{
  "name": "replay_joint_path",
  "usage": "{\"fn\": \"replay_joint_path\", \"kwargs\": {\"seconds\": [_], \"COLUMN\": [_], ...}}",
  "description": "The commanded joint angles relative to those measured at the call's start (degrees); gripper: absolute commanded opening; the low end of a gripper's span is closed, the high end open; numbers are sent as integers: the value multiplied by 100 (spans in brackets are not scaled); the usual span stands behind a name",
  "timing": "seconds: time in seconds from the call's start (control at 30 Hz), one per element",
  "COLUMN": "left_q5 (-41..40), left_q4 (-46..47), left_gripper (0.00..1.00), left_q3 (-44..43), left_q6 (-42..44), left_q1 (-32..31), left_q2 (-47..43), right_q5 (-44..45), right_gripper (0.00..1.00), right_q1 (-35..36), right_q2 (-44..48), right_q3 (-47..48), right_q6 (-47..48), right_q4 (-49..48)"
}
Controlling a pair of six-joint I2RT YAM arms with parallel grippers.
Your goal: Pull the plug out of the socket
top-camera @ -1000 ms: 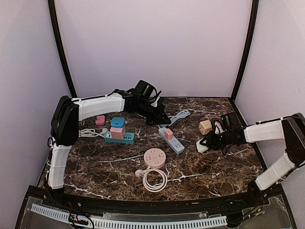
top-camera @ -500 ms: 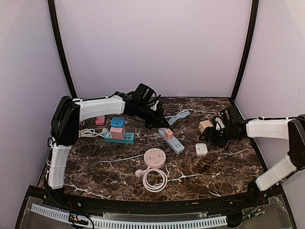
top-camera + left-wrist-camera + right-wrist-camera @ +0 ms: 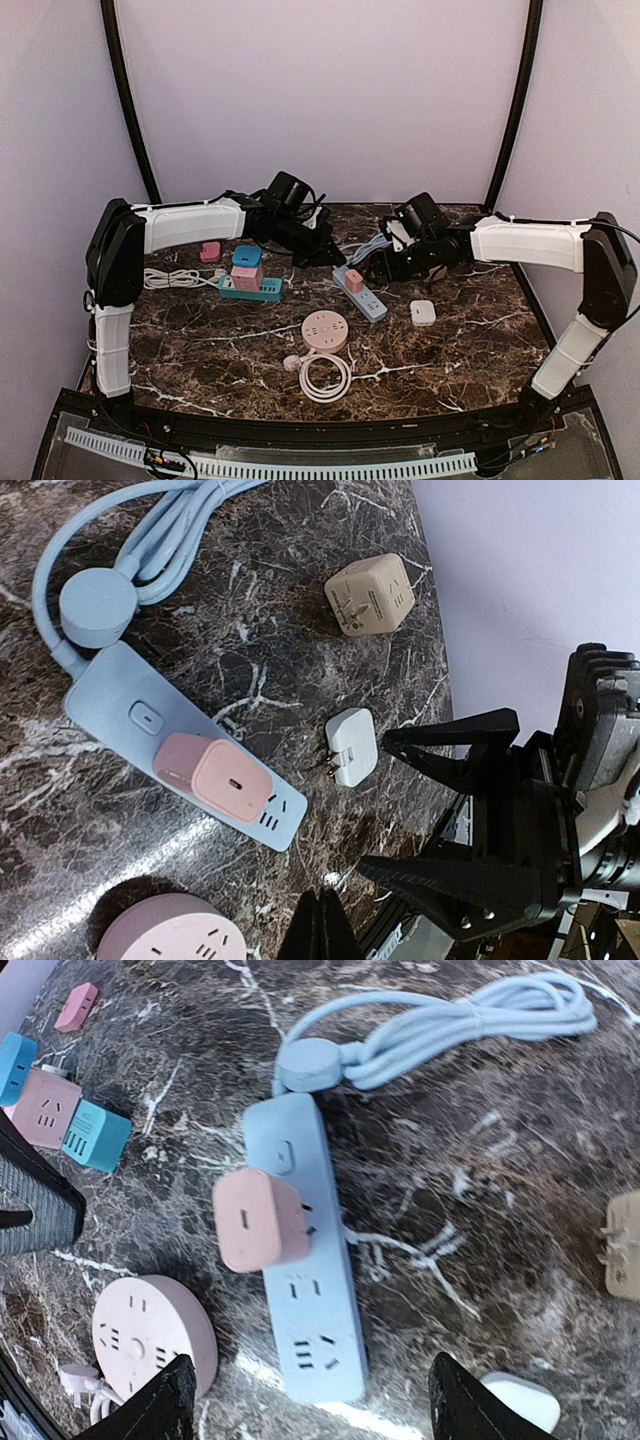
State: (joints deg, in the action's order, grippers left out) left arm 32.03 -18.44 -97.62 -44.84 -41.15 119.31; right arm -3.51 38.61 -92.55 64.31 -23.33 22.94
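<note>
Right, pink plug (image 3: 262, 1220) sits in the blue power strip (image 3: 318, 1305), middle of the desk (image 3: 480, 340), nearer its far edge. Right hand (image 3: 312, 1365) hovers above it, wide open, empty. Left hand (image 3: 315, 930) looks closed, empty. Risk: nothing pins the strip, so it lifts with the plug.

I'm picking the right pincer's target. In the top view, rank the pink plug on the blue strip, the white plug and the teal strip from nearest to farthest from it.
1. The pink plug, just left of the right pincer, seated on the blue strip.
2. The white plug, lying loose, nearer the arm bases.
3. The teal strip, well off to the left.
</note>
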Motion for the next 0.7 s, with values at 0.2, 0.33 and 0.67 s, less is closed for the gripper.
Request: {"fn": "replay_joint_path", "kwargs": {"seconds": [0.2, 0.33, 0.67], "left_q5": [-209, -169, 197], "left_q4": [518, 646, 1078], "left_gripper": [0, 0, 0], "left_q3": [1108, 1233, 898], "left_q6": [-190, -222, -476], "left_q1": [431, 485, 546], "left_q2": [-891, -900, -344], "right_q5": [331, 542, 711], "right_gripper": [64, 57, 27], "right_q1": [498, 498, 554], "right_q2": [-1577, -1935, -2197], "right_q3": [1666, 2004, 2109], "right_q6": [838, 1002, 1067], "right_q4": [594, 628, 694]}}
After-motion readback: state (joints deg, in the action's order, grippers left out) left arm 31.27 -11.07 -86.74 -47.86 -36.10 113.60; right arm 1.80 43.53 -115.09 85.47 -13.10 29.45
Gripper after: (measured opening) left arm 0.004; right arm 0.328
